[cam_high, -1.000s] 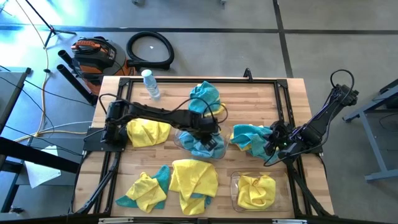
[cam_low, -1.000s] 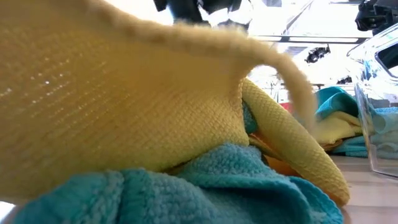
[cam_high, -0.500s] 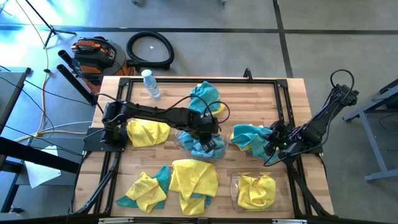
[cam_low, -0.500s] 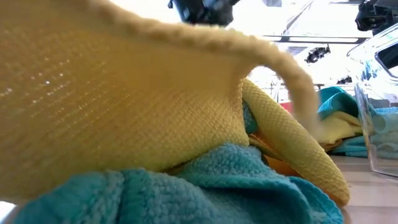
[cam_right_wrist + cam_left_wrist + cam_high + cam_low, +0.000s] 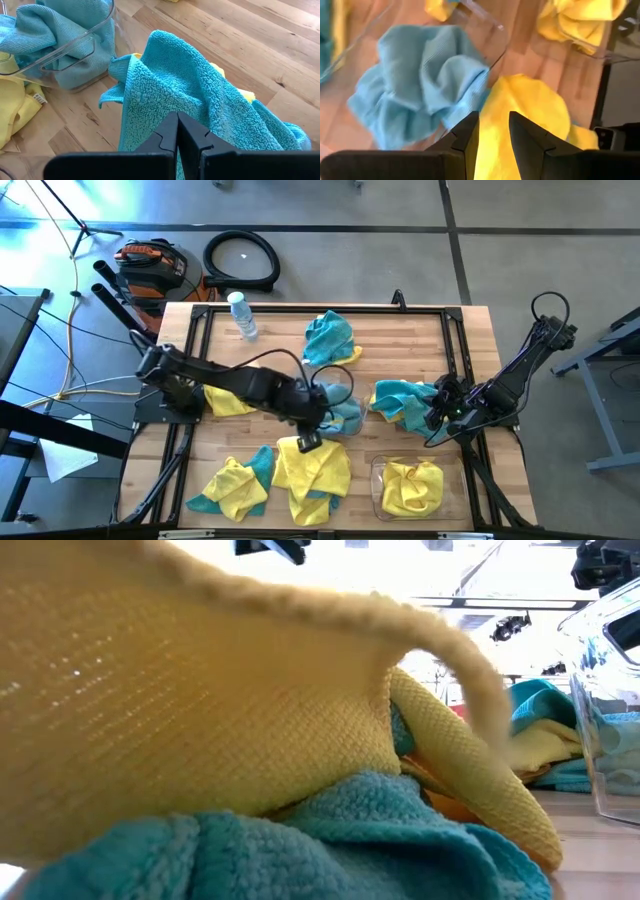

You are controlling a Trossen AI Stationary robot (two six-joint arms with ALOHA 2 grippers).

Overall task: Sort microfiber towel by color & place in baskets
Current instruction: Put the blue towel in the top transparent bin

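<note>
Left pincer (image 5: 309,442) withdrawn from basket (image 5: 340,418), fingers apart over yellow towel (image 5: 312,470)

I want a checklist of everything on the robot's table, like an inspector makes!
Surface: wooden table, bare at the far right.
Job's things: teal towel in the middle basket; yellow towel in the near basket; loose teal towel at the back; yellow towel in front.
Clutter: bottle.
Grippers: left gripper over the front yellow towel, fingers apart, empty; right gripper shut, by a teal towel.
Cables: black hose on the floor.
Surroundings: orange tool.
</note>
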